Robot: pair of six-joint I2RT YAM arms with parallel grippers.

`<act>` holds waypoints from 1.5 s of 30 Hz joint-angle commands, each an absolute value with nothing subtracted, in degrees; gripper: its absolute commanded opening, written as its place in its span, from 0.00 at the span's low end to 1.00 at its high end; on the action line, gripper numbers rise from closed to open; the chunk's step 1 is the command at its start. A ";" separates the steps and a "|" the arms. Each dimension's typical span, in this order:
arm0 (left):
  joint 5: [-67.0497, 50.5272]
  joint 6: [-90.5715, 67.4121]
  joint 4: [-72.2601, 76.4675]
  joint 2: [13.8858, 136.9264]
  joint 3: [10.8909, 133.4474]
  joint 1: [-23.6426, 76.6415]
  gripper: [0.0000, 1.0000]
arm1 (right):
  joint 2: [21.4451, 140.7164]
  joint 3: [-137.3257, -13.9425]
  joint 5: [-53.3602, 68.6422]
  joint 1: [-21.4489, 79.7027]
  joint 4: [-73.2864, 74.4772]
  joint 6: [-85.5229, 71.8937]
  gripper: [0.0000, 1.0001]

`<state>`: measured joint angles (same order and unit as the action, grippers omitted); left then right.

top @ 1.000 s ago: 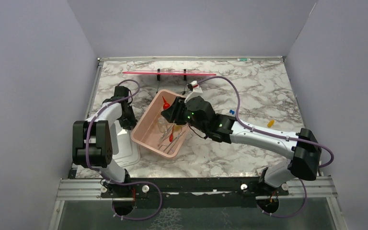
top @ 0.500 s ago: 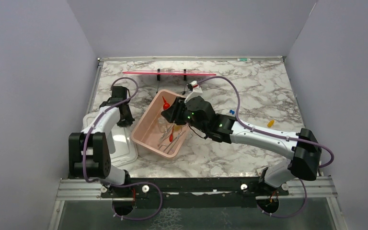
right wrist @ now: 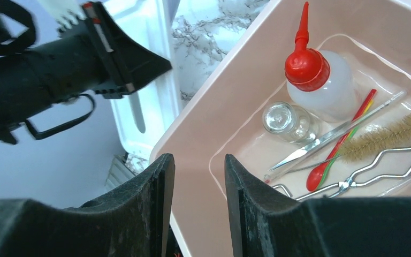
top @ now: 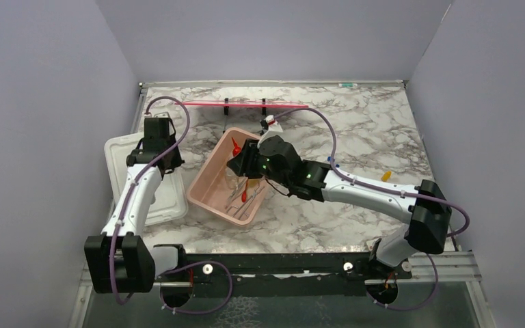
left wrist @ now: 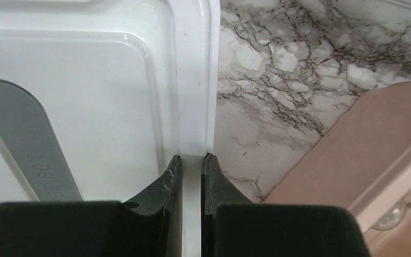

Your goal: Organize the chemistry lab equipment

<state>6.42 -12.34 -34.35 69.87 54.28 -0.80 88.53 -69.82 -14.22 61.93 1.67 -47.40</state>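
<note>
Left hand (left wrist: 191, 160) is clamped on the rim of a white lid (left wrist: 85, 80) at the marble table's (left wrist: 278, 69) left side. Raised lettering on the lid's grey tab (left wrist: 27, 144) is illegible. Right hand (right wrist: 195, 160) hangs above the pink tub, part open and empty. Inside lie squeeze bottle (right wrist: 326, 93), glass vial (right wrist: 283, 120), brush (right wrist: 393, 135) and tongs (right wrist: 347, 184).
</note>
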 commanded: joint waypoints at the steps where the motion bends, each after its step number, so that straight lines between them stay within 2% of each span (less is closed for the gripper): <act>1: 11.30 -10.15 -37.29 62.99 59.25 -1.13 0.00 | 90.29 -72.90 -13.46 62.31 3.62 -45.55 0.43; 10: 8.08 -9.45 -44.40 55.30 68.49 -1.12 0.00 | 90.45 -74.09 -13.14 62.27 3.56 -44.81 0.43; 19: -9.52 -11.00 -48.48 54.68 74.78 -0.14 0.00 | 85.46 -74.13 -21.44 62.02 7.18 -42.11 0.44; 29: -19.14 -14.67 -49.97 59.02 76.11 2.48 0.00 | 78.71 -70.09 -27.22 56.79 13.58 -45.88 0.44; 37: -19.03 -20.20 -45.42 60.65 71.63 8.53 0.00 | 73.70 -64.87 -27.28 50.80 15.60 -47.82 0.44; 45: -10.32 -27.37 -40.86 61.39 67.23 18.75 0.00 | 70.76 -59.72 -26.55 48.96 15.46 -49.96 0.44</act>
